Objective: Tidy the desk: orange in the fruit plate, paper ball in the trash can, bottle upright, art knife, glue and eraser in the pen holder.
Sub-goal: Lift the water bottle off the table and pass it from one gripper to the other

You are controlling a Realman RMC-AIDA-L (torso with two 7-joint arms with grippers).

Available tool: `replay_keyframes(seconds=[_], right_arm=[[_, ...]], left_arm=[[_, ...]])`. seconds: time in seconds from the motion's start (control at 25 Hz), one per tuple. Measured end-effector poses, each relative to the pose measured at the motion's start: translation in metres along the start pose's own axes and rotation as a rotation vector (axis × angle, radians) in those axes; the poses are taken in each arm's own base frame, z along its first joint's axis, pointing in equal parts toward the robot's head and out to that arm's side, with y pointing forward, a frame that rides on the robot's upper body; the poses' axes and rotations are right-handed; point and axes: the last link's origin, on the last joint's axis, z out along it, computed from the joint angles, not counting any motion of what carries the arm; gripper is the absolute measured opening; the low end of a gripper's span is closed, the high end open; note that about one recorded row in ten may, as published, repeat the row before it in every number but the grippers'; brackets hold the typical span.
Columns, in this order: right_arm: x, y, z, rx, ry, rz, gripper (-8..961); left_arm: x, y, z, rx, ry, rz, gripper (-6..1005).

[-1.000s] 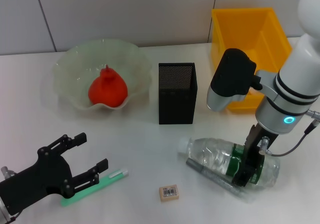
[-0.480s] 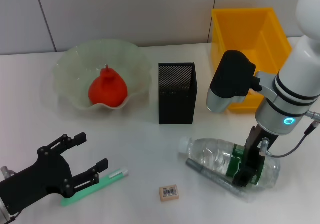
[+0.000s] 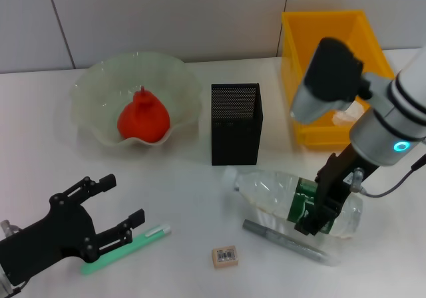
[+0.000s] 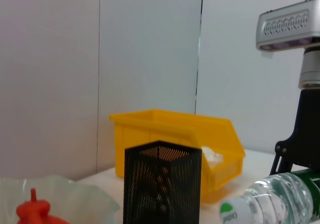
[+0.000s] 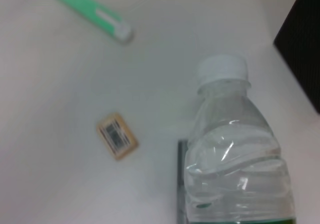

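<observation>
right tool on the bottle

right tool (image 3: pixel 318 213) clamped on the bottle (image 3: pixel 293 201) at its green label; bottle lies on its side, cap toward the pen holder (image 3: pixel 235 123), grey pen (image 3: pixel 283 241) just beside it. eraser (image 3: pixel 225 256) on the tabletop (image 3: pixel 193 198). orange (image 3: pixel 143 118) in the fruit plate (image 3: pixel 86 85). left tool (image 3: pixel 114 208), fingers apart, low near the green art knife (image 3: pixel 126 247).

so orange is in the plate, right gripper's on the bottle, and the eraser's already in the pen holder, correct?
Not the eraser: the head view shows it on the table, in front of the pen holder. The rest holds: orange in the plate, right gripper on the bottle.
</observation>
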Motion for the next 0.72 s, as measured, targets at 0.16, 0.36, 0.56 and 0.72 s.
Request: replay_keyframes(seconds=[0.16, 0.36, 0.56, 0.72], right_arm=[[0.009, -0.004, -0.013, -0.058, -0.111, 0.045, 768], [0.02, -0.002, -0.028, -0.115, -0.28, 0.035, 766], [0.039, 0.001, -0.033, -0.164, -0.5, -0.021, 767], [0.051, 0.006, -0.026, -0.213, -0.639, -0.065, 767]], left_arm=[[0.005, 0.0, -0.003, 0.002, 0.035, -0.003, 805], [0.007, 0.0, -0.004, 0.005, 0.051, -0.004, 804], [0.022, -0.007, -0.011, 0.052, 0.177, -0.133, 804], [0.029, -0.01, -0.01, 0.051, 0.236, -0.24, 803]])
